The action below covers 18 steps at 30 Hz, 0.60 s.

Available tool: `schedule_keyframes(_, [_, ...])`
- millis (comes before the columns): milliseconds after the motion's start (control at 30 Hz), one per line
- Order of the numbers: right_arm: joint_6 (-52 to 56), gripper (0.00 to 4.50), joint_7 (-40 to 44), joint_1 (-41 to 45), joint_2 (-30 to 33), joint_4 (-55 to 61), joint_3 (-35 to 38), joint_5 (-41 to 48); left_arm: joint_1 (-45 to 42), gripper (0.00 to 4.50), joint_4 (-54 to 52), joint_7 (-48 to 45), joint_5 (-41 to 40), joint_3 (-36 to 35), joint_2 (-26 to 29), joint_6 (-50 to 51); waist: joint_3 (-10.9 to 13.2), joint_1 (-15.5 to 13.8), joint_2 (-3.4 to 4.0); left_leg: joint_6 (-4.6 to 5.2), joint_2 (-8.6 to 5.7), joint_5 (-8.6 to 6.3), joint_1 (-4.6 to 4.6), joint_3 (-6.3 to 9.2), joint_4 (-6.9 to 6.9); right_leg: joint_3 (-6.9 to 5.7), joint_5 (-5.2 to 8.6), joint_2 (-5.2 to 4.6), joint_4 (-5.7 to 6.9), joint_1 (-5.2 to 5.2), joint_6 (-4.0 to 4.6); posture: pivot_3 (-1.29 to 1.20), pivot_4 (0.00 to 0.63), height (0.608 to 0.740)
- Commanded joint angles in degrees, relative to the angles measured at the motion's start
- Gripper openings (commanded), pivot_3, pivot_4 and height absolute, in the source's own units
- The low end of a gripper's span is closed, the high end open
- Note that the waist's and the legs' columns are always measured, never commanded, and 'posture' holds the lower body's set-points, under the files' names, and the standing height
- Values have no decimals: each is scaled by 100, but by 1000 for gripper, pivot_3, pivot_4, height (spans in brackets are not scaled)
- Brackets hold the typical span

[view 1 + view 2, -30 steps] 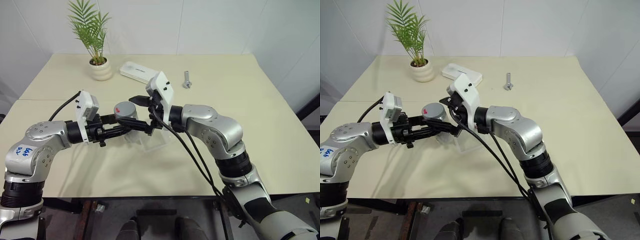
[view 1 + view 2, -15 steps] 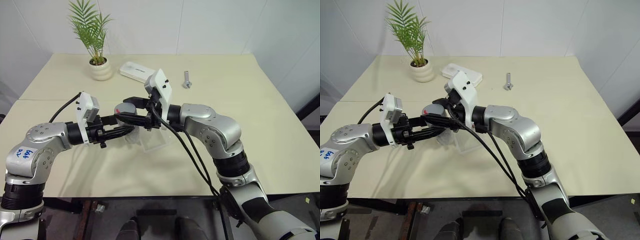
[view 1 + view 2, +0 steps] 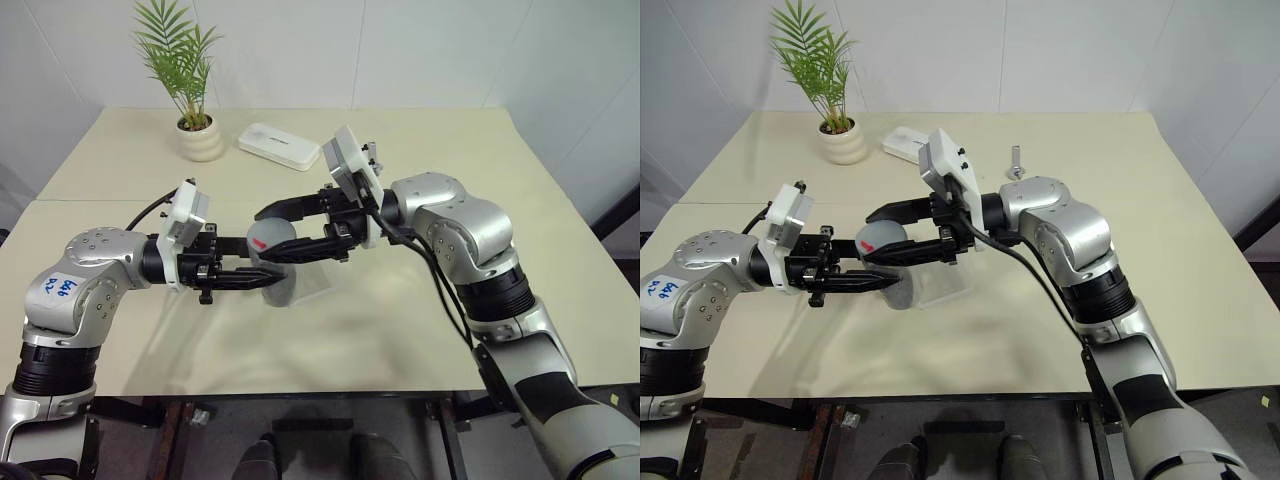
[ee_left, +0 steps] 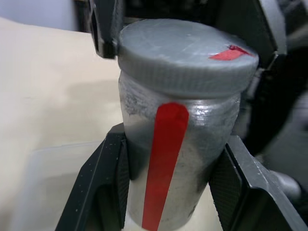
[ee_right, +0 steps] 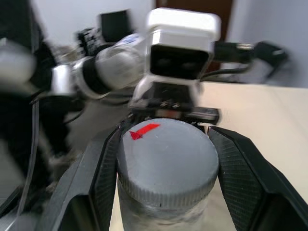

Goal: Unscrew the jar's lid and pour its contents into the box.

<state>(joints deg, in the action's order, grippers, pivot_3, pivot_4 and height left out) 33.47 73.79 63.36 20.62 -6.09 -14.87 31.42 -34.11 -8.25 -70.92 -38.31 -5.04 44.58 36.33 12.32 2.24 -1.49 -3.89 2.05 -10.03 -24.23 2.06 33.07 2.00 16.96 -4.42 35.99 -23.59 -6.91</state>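
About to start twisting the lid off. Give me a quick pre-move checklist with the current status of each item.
1. Left end effector shut on the jar body, fingers on both sides: ok.
2. Right end effector shut on the lid, a finger on each side of its rim: ok.
3. Lid seated on the jar, not yet off: ok.
4. Jar upright, held up off the table: ok.
5. Box close under the jar for the pour: ok.
6. Contents inside the jar: cannot tell, though the jar's wall is see-through.
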Motion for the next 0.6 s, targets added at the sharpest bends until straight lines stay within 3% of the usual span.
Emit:
schedule_keyframes(33, [-323, 2546, 511, 161, 279, -207, -80, -302, -97, 1874, 104, -264, -310, -285, -109, -253, 0, 5, 0, 0, 0, 0, 0, 0, 0, 0, 0, 0, 1, 0, 0, 0, 150, 740])
schedule_keyframes(300, [-331, 2546, 331, 186, 178, -397, 58, -313, 85, 1874, 38, -43, -266, -414, -248, -535, 0, -1, 0, -1, 0, 0, -1, 0, 2, 2, 0, 0, 1, 0, -1, 0, 150, 740])
schedule_keyframes(500, [-396, 4457, -253, 231, -30, -595, 449, -286, 222, 1874, -54, 195, -265, -586, -365, -615, 0, -11, 0, -1, 0, 0, 0, 0, 9, 3, -1, 0, 6, 0, -1, 0, 150, 740])
schedule_keyframes(600, [-266, 4457, -348, 240, 3, -545, 637, -189, 403, 1874, -124, 327, -253, -726, -367, -617, 0, -9, 0, -1, 0, 0, 0, 0, 8, 3, -1, 0, 6, 0, -2, 0, 150, 740])
